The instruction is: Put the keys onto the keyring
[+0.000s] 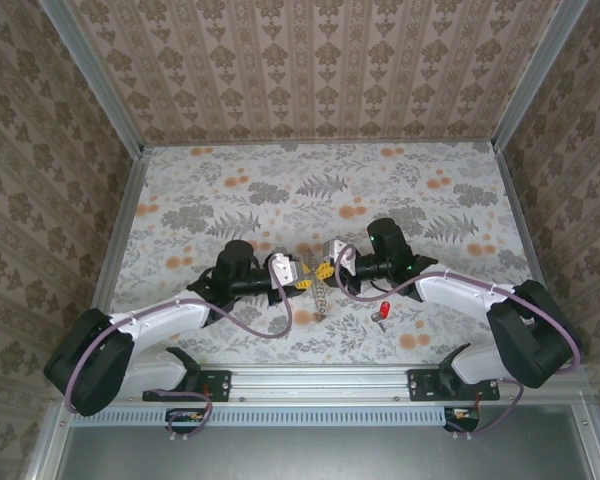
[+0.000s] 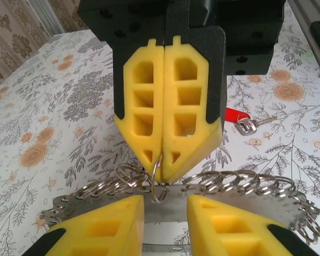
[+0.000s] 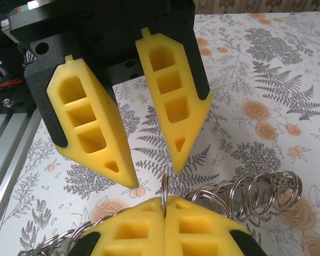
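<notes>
A keyring clenched in the right gripper.
The left gripper is closing, just opposite the pinched ring.

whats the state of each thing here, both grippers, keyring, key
right gripper: shut, pinching one ring of the keyring
left gripper: closing, tips still apart
keyring: held by the right gripper, no key seen on it
red key: lying on the table, off the keyring
</notes>
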Robot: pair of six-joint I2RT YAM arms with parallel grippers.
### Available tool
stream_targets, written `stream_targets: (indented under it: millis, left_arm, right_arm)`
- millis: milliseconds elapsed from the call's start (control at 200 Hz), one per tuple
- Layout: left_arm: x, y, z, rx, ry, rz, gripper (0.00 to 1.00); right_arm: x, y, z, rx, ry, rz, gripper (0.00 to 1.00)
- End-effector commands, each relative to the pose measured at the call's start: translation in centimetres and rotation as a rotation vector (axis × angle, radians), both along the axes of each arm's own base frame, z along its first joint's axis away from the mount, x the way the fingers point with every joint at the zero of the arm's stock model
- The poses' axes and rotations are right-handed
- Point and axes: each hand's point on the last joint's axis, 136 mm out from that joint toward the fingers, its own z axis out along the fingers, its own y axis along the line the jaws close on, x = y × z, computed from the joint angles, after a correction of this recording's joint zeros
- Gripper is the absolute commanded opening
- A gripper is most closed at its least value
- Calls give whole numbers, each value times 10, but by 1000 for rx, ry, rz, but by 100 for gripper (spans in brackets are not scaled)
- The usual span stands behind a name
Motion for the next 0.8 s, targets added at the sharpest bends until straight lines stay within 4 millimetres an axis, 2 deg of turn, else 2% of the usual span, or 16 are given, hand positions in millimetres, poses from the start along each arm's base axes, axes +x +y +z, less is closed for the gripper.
stream_targets:
  millis: [0,205,505,630,795]
  left_arm:
    - [2,-8,11,-36,-12,-9,27]
    - [6,-11,9,-45,-12,-7,23]
    - [6,-11,0,-24,6,-7,24]
    - [5,-12,1,-30,9,-17,18]
    - [4,-13,4,-36,4,-21,16]
  right_arm:
    - [-1,4,2,36,19,28,0]
    - [0,5,1,39,22,27,0]
    - [0,6,1,49,30,29,0]
    - [1,6,2,53,33,27,0]
    - [1,6,2,49,36,24,0]
